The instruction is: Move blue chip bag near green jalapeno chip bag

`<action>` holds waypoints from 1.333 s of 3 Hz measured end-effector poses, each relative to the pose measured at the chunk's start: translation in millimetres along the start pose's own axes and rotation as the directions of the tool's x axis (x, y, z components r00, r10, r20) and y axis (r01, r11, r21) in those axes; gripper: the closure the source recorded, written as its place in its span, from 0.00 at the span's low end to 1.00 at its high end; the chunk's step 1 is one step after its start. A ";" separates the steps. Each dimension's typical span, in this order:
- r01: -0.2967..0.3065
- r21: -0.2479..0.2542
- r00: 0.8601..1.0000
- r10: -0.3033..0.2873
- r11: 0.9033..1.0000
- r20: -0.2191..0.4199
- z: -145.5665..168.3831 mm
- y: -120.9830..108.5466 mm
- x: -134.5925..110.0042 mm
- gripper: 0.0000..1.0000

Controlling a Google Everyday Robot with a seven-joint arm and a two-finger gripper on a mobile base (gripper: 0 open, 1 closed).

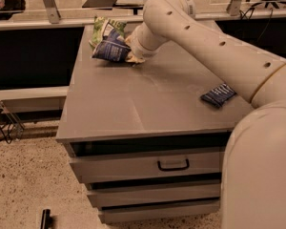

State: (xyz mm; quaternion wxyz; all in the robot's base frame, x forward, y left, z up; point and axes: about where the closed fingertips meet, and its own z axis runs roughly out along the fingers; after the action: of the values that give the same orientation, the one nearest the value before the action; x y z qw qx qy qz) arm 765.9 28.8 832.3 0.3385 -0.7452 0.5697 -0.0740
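The gripper (131,56) hangs over the counter's (133,104) far left. Its fingers (135,59) clamp the blue bag (110,47), which touches the green bag (104,26).

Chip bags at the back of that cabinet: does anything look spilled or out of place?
Nothing looks spilled or torn. The blue chip bag lies crumpled and tilted, overlapping the green jalapeno chip bag near the far left corner, with the gripper at its right edge.
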 end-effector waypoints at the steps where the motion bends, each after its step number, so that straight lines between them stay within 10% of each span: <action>1: 0.000 0.000 1.000 0.000 1.000 0.000 -2.9 -2.3 -1.1 1.00; 2: 0.000 0.000 1.000 0.000 1.000 0.000 -2.8 -2.3 -1.0 1.00; 4: 0.000 0.000 1.000 0.000 1.000 0.000 -3.6 -2.9 -1.2 0.60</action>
State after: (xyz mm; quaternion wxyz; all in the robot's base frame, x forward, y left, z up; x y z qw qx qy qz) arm 766.0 28.7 837.1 0.3384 -0.7453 0.5697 -0.0740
